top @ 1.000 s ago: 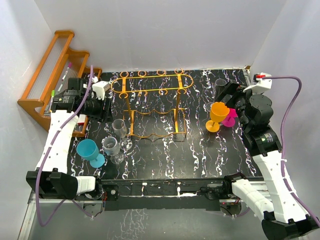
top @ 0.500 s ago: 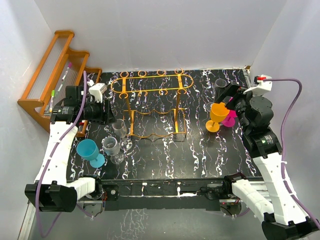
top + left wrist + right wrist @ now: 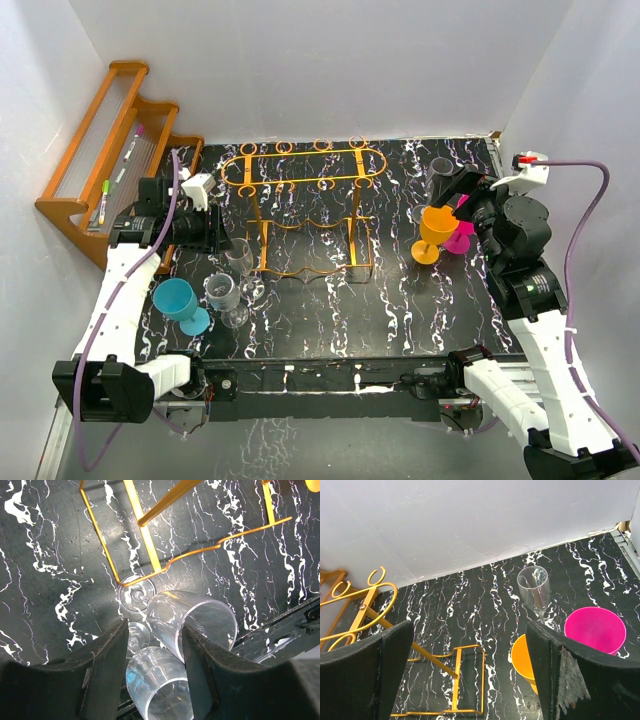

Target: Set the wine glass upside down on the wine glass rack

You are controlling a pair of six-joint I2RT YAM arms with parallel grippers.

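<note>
Left gripper [image 3: 155,630] hangs with its jaws partly spread over a cluster of clear glasses [image 3: 232,290] left of centre in the overhead view. The nearest wine glass [image 3: 200,622] stands upright, its foot just beside the wire base of the wine glass rack [image 3: 305,180]. Right gripper [image 3: 470,630] is spread wide at the right, by an orange cup [image 3: 437,225] and a pink cup [image 3: 462,240]; the rack stands at the upper middle of the table [image 3: 400,300].
</note>
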